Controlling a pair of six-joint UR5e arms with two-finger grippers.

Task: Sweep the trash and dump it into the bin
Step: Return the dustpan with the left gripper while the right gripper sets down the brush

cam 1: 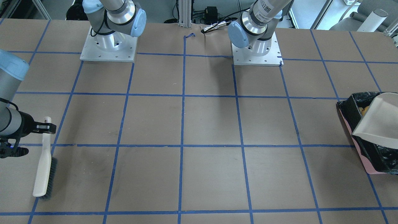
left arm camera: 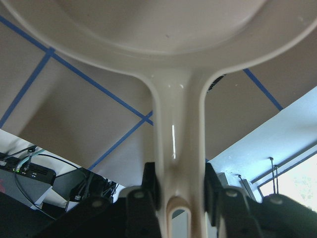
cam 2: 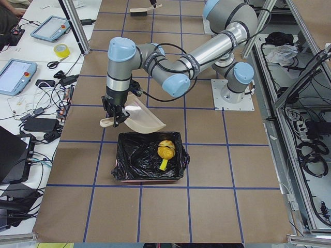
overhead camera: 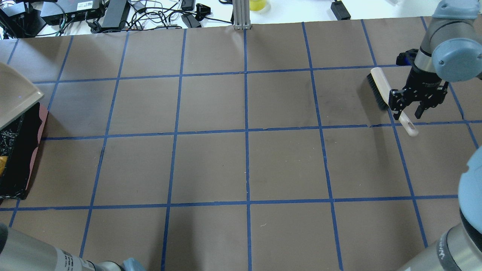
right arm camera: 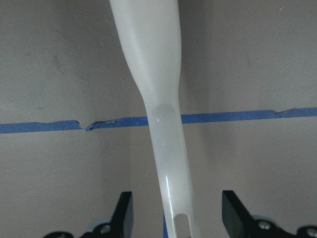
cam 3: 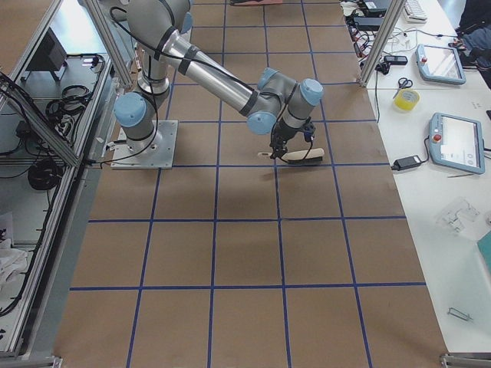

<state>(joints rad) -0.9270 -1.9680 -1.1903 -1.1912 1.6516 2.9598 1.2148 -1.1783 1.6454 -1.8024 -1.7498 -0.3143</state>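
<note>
The bin (cam 2: pixel 139 164), a pink box lined with a black bag, stands at the table's left end; it also shows in the front view (cam 1: pixel 362 158). Amber-yellow trash (cam 2: pixel 166 150) and a yellow-green wedge (cam 2: pixel 163 165) lie inside; I cannot make out the pale rind. My left gripper (left arm camera: pixel 181 193) is shut on the handle of the beige dustpan (cam 1: pixel 377 121), which is tilted over the bin's far end. My right gripper (overhead camera: pixel 407 113) is open, its jaws either side of the handle of the brush (overhead camera: pixel 380 88), which lies on the table; the wrist view shows gaps beside the handle (right arm camera: pixel 168 163).
Cables, power bricks and a yellow tape roll (overhead camera: pixel 258 4) lie beyond the table's far edge. Both arm bases (cam 1: pixel 108 46) sit at the robot side. The brown table with a blue tape grid (overhead camera: pixel 246 131) spans the space between the bin and the brush.
</note>
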